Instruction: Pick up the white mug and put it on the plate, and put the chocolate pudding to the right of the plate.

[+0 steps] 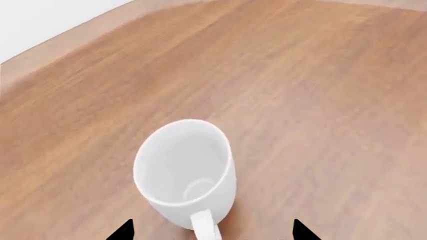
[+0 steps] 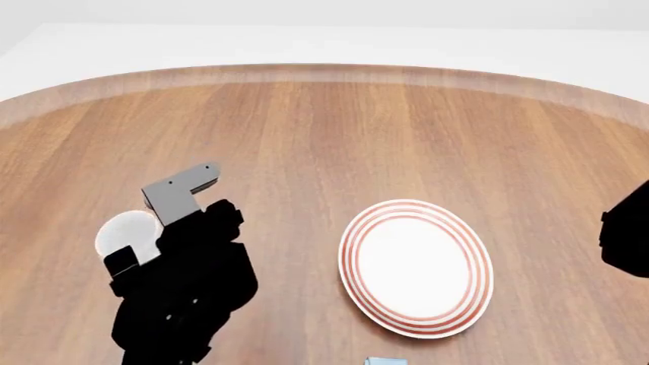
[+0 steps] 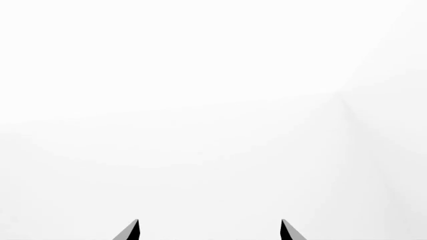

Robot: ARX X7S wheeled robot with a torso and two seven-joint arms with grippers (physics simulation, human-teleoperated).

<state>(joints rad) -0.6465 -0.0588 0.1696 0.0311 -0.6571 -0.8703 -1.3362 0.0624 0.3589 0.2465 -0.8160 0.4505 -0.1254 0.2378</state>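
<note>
The white mug (image 1: 185, 170) stands upright on the wooden table, its loop handle (image 1: 205, 227) turned toward my left gripper (image 1: 213, 233). That gripper hovers just above and in front of the mug, open, its black fingertips (image 1: 124, 232) wide apart on either side of the handle and touching nothing. In the head view the mug (image 2: 126, 233) peeks out at the left from under my left arm (image 2: 182, 281). The red-ringed plate (image 2: 416, 266) lies bare to the right of it. A light blue corner of the chocolate pudding (image 2: 385, 361) shows at the bottom edge. My right gripper (image 3: 210, 233) is open and faces only white.
The round wooden table (image 2: 324, 129) curves away at the back, with white floor beyond it. My right arm (image 2: 627, 236) shows as a dark shape at the right edge of the head view, off to the side of the plate.
</note>
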